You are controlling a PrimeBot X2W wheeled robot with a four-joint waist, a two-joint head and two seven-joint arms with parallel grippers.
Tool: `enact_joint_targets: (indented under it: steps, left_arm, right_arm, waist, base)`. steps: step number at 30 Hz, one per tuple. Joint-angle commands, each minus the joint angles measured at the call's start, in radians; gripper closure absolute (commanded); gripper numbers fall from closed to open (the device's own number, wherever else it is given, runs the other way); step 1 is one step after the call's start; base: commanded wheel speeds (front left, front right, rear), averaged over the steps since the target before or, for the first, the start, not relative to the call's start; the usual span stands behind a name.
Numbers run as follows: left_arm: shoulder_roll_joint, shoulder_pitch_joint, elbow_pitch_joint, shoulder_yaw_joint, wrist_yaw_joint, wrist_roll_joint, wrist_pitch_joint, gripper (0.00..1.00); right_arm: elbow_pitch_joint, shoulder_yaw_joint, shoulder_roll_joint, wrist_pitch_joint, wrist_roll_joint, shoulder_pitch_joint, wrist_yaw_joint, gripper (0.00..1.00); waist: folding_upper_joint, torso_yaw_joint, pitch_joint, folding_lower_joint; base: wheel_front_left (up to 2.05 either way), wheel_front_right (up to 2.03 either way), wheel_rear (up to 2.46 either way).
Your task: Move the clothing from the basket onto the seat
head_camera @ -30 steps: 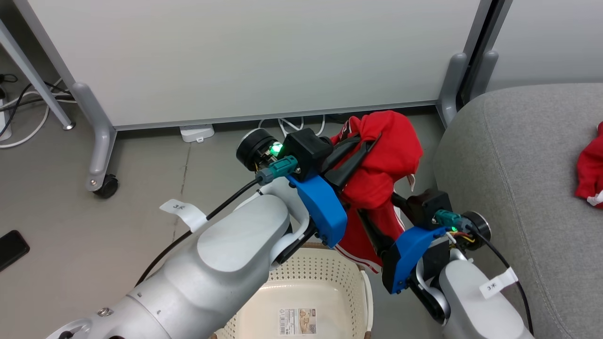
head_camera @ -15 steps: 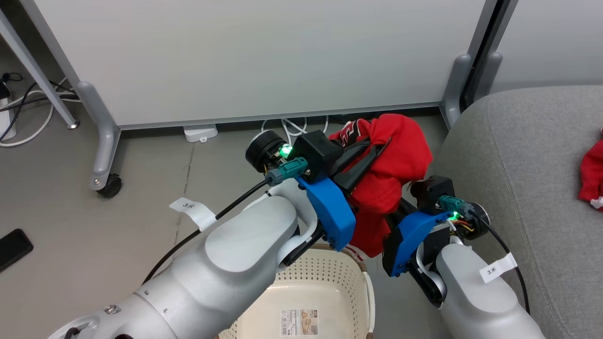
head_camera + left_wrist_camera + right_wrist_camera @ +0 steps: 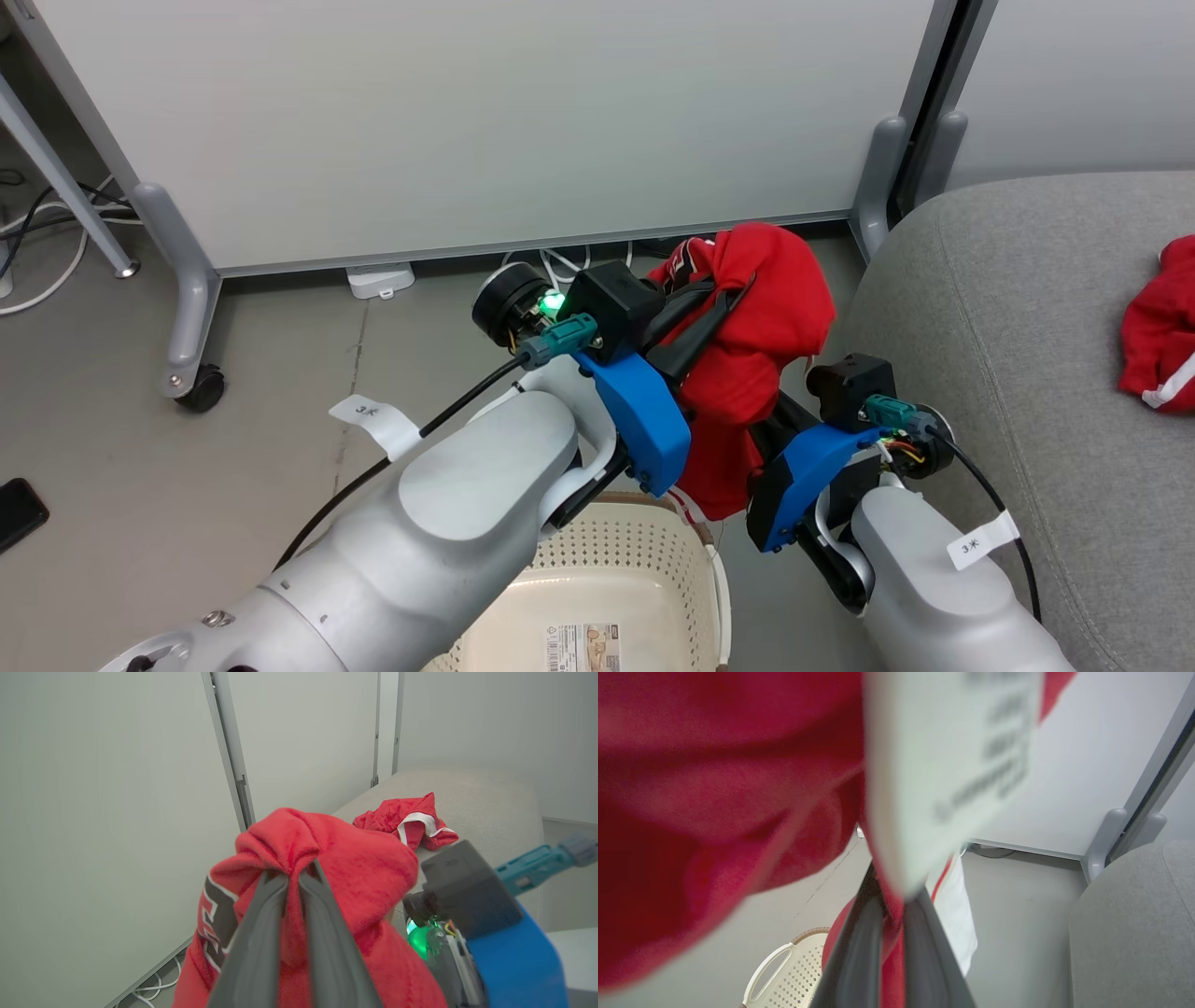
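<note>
Since a second ago the right end effector [image 3: 891,900] has snapped closed on the hanging tail, gathering it upward. At 6 o'clock the perforated cream basket [image 3: 644,551] looks empty where it shows. Just above, the left end effector [image 3: 292,875] pinches the bunched, soft red garment [image 3: 780,280]; two grips likely keep its limp folds off the rim. At 3 o'clock, the rounded grey woven seat [image 3: 1008,327] already carries the second garment [image 3: 1158,327].
</note>
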Motion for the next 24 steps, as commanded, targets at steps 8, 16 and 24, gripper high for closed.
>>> enact_joint_targets:
  steps: [8, 16, 24]
  left_arm:
    - [0.002, 0.023, 0.018, 0.024, -0.001, 0.028, -0.003, 0.00]
    - [0.026, 0.084, -0.030, 0.113, 0.008, 0.070, -0.003, 0.00]
    - [0.105, 0.278, -0.196, 0.303, 0.050, 0.153, -0.003, 0.00]
  right_arm:
    - [0.016, 0.023, -0.001, -0.019, 0.023, -0.021, 0.001, 1.00]
    - [0.013, 0.015, -0.001, -0.025, 0.031, -0.020, 0.001, 1.00]
    - [-0.047, -0.002, -0.001, -0.027, 0.036, 0.008, 0.001, 1.00]
  waist:
    - [0.0000, -0.006, -0.009, 0.0000]
    - [0.0000, -0.006, -0.016, 0.0000]
    - [0.0000, -0.019, -0.012, 0.0000]
  base:
    - [0.00, 0.00, 0.00]
    - [0.00, 0.00, 0.00]
    - [0.00, 0.00, 0.00]
